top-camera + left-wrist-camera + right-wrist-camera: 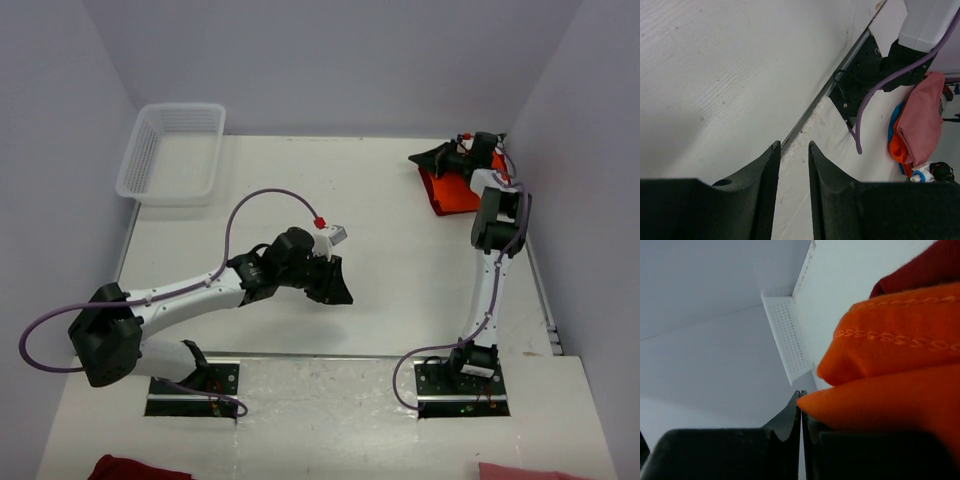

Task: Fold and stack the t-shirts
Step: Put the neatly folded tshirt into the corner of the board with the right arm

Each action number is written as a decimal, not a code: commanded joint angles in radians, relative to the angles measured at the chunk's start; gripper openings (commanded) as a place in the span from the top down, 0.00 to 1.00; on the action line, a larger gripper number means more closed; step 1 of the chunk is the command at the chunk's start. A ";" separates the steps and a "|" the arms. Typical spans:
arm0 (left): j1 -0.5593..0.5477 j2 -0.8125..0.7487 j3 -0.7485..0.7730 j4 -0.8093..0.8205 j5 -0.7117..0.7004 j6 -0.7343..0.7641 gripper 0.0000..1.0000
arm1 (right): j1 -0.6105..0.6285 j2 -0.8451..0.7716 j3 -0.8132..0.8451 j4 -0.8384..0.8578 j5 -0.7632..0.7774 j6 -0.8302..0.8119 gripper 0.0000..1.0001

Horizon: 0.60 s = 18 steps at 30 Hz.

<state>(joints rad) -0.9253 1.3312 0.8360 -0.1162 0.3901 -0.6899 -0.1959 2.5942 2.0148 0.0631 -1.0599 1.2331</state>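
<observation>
The bright orange t-shirt (458, 192) lies folded at the table's far right corner. In the right wrist view it (890, 365) fills the right side, with the dark red t-shirt (927, 270) showing behind it. My right gripper (425, 160) sits low at the orange shirt's far left edge. Its jaws (801, 395) are shut with nothing between them, and the cloth lies against the outside of the right finger. My left gripper (333, 283) hovers over the bare table middle. It (792, 146) is open by a narrow gap and empty.
A white lattice basket (170, 155) stands at the far left corner and also shows in the right wrist view (787, 342). Loose cloths lie off the table's near edge: dark red (135, 468), pink (530, 471). The right arm's base plate (865, 85) shows.
</observation>
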 commanded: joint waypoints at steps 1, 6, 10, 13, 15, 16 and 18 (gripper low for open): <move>-0.006 0.023 0.038 0.039 0.020 -0.010 0.69 | 0.026 0.055 0.079 0.133 -0.081 0.135 1.00; -0.006 0.054 0.060 0.041 0.024 -0.013 0.69 | 0.039 0.139 0.127 0.234 -0.098 0.262 1.00; -0.006 0.059 0.060 0.043 0.021 -0.019 0.69 | 0.039 0.158 0.133 0.278 -0.101 0.286 1.00; -0.006 0.054 0.058 0.043 0.023 -0.023 0.69 | 0.039 0.144 0.180 0.236 -0.120 0.204 1.00; -0.007 0.046 0.055 0.041 0.021 -0.026 0.69 | 0.039 0.107 0.170 0.196 -0.109 0.093 1.00; -0.007 0.042 0.054 0.043 0.020 -0.028 0.69 | 0.039 0.059 0.159 0.176 -0.100 0.042 1.00; -0.012 0.036 0.048 0.043 0.015 -0.033 0.69 | 0.038 0.008 0.136 0.121 -0.081 -0.082 1.00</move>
<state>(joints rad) -0.9260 1.3861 0.8562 -0.1127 0.3923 -0.6987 -0.1680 2.7285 2.1441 0.2436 -1.1366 1.3334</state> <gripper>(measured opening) 0.304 0.003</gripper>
